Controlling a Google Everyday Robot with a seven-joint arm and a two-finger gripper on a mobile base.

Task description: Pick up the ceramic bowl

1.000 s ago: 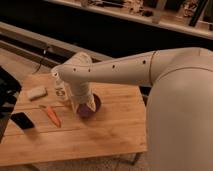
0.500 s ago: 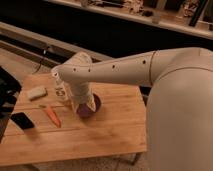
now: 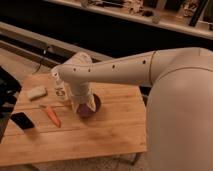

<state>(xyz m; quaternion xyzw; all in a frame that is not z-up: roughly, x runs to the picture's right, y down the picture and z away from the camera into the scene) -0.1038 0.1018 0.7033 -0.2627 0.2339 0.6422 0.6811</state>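
the small round purple ceramic bowl [image 3: 91,109] sits on the light wooden table [image 3: 117,127], just to the right of the orange carrot [image 3: 51,115] as the camera sees it, with bare wood between them. the gripper [image 3: 83,105] is still well above the bowl, and it is partly open, not clamped. the step in hand looks like securing a hold on the rim. to do it well, the grip should straddle the thin wall, one side inside and one outside, and seat low before closing, since glossy ceramic will likely slip. the lift should go straight up and slowly, keeping the bowl level. a pale block [image 3: 36,93] and a white container [image 3: 61,91] lie beyond the carrot, and a flat black object [image 3: 22,120] to its left, so sweeping that way is a risk.
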